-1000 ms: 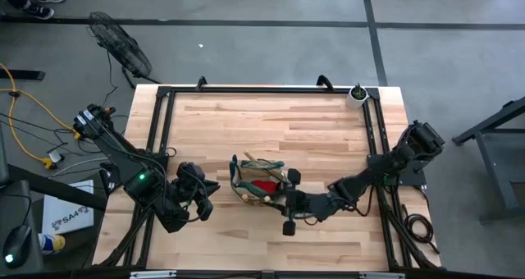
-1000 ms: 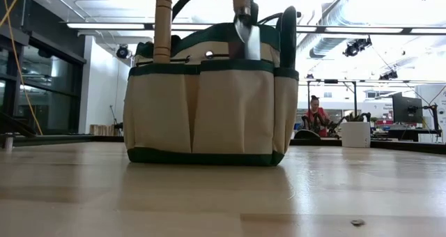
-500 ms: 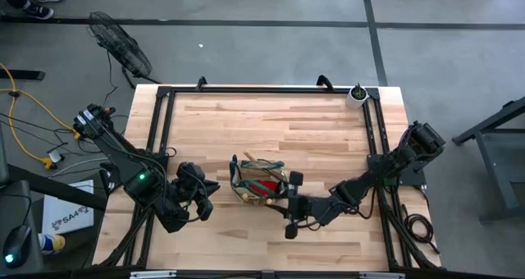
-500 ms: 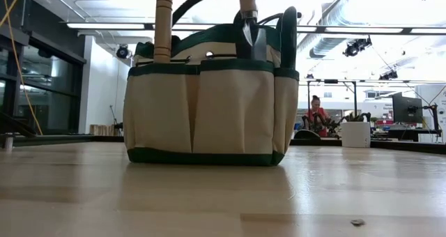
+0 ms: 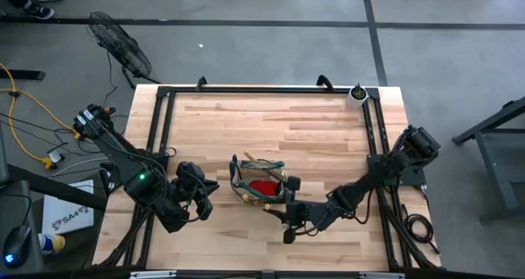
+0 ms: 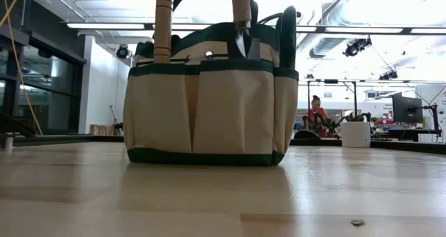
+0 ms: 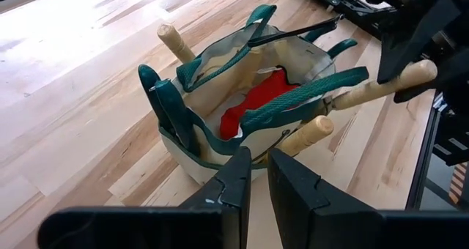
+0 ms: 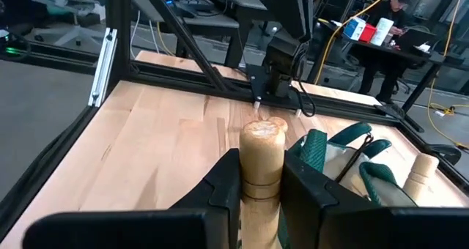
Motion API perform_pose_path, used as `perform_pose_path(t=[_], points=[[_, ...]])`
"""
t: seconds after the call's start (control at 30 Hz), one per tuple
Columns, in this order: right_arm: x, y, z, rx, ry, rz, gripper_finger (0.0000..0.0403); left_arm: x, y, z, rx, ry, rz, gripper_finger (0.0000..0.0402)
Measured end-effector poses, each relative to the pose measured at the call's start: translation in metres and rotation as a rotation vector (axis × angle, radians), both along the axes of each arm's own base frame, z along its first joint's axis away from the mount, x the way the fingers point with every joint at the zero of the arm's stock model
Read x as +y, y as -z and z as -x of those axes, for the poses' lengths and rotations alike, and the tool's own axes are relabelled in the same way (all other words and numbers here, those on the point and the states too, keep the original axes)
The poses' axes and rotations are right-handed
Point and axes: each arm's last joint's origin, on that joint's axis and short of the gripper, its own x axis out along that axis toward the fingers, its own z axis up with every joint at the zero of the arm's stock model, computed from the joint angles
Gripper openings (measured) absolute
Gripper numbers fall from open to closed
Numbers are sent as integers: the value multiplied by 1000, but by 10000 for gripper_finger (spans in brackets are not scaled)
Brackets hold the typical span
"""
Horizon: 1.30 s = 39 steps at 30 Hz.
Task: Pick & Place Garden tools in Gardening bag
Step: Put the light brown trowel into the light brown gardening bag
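Observation:
The tan gardening bag (image 5: pixel 261 186) with green trim stands near the table's middle, on its flat base (image 6: pixel 205 155). A red glove (image 7: pixel 256 102) lies inside it. Wooden handles (image 7: pixel 170 38) (image 7: pixel 308 135) stick up out of its outer pockets. My right gripper (image 5: pixel 283 203), at the bag's near right side, is shut on another wooden-handled tool (image 6: pixel 241 14), whose metal end (image 6: pixel 244 43) hangs just above a front pocket's rim. My left gripper (image 7: pixel 253 183), left of the bag and pointing at it, is shut with nothing between its fingers. My right gripper pinches the tool's wooden handle (image 8: pixel 261 177) between its two fingers, a little below the rounded free end (image 8: pixel 262 129). The fingers come in about level from the table's right and lie across the handle. The tool hangs upright, metal end down, lifted clear of the table.
A small white pot with a green plant (image 5: pixel 358 93) stands at the far right corner. Black frame rails (image 5: pixel 164 123) run along the table's edges. Bare wood lies on the far half of the table. A person (image 6: pixel 317 113) sits far off in the room.
My right gripper has moved a little toward the table's near edge and down, rolling as it went. The tool's metal end has turned from broadside to narrower and sunk closer to the pocket's rim. The bag has stayed put.

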Motion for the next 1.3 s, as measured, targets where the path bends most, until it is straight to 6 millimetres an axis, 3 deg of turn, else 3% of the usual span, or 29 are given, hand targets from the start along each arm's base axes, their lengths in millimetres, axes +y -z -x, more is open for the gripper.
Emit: perform_pose_path(t=[0.73,1.3], points=[[-14,19,-13,65,35,-15,77,1,1,1,10,0,-6,45],[-17,18,-14,29,131,-120,89,0,1,1,17,5,1,45]])
